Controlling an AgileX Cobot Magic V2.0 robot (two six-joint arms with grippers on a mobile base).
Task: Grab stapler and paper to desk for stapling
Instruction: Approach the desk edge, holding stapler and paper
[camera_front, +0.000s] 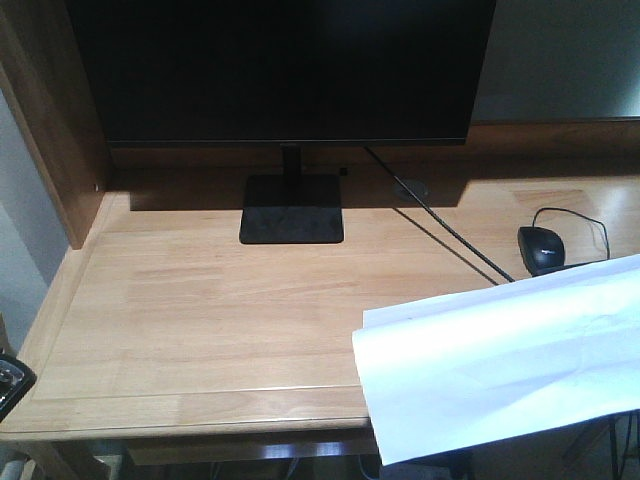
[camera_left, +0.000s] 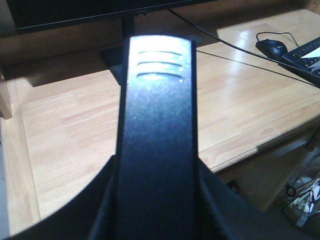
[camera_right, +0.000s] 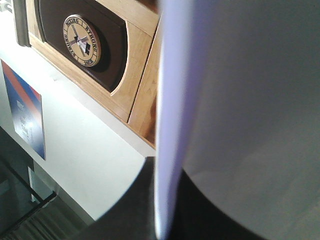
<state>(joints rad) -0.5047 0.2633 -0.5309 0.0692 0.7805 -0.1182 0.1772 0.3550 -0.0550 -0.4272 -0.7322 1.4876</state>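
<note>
Desk (camera_front: 200, 300) ahead: left end effector (camera_left: 157, 210) clamps stapler (camera_left: 157, 125); right end effector (camera_right: 165, 215), paper (camera_front: 500, 350).

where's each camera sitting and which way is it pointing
Front view: above the desk's near edge, looking down at desk, monitor, mouse and paper; no arm clearly shown.
Left wrist: behind the left gripper, looking along the held stapler over the desk.
Right wrist: behind the right gripper, paper edge-on, wooden plaque beyond.
Shared: front and left wrist both see the mouse and monitor.
</note>
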